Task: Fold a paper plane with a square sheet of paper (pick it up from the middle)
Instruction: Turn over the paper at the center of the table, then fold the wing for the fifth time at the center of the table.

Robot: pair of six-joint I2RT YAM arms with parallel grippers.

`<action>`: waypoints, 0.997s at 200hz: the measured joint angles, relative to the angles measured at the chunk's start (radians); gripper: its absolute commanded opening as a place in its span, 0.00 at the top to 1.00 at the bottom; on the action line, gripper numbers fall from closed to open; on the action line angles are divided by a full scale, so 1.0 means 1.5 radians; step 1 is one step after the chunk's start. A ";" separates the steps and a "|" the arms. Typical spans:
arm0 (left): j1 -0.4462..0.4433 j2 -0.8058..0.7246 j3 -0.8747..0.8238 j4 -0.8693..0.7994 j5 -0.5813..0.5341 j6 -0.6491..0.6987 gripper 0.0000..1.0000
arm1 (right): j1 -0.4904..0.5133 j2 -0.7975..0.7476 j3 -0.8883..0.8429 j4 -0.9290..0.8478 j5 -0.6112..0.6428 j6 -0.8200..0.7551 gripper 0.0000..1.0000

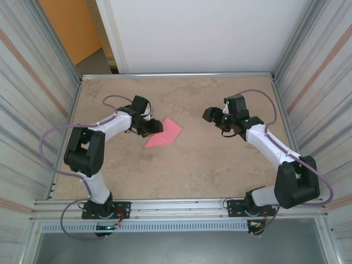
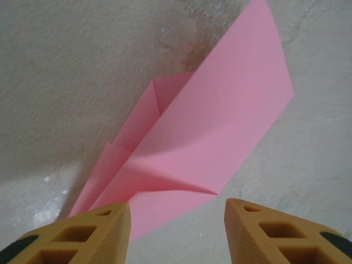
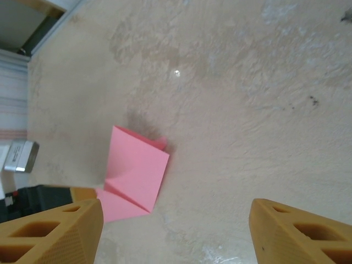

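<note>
Beige mottled tabletop (image 1: 187, 170), enclosed on both sides by striped cloth-like walls (image 1: 33, 99); white panel (image 1: 209, 33) at the back.

A pink creased sheet of thin paper (image 1: 165, 133) (image 2: 220, 132) (image 3: 135, 170) is seen lying on the tabletop, left of its middle. It is folded into overlapping flaps and narrowed to a point at one end.

The left claw (image 1: 154, 127) (image 2: 177, 212) is positioned low at the sheet's left edge. Its tan fingers (image 2: 93, 231) are held apart, released, with the sheet's narrow end lying between and under them; nothing is clamped.

The right claw (image 1: 209, 114) (image 3: 176, 212) is held well apart to the right, turned toward the sheet. Its fingers (image 3: 55, 228) are spread wide and nothing is grasped.
</note>
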 measured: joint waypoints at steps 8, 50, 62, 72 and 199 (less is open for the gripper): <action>-0.001 0.014 0.006 0.002 0.001 0.000 0.51 | 0.004 0.005 0.000 0.000 -0.001 0.003 0.30; 0.000 0.052 0.010 0.007 0.001 -0.002 0.55 | 0.024 0.021 0.000 0.006 -0.001 0.028 0.30; 0.000 0.059 0.010 0.011 0.001 -0.008 0.57 | 0.035 0.029 0.000 0.009 -0.002 0.037 0.30; 0.000 0.064 0.010 0.013 0.001 -0.014 0.59 | 0.046 0.037 0.000 0.011 -0.003 0.049 0.30; -0.034 0.013 -0.136 0.200 0.053 -0.276 0.69 | 0.217 0.229 0.010 0.091 -0.039 0.274 0.41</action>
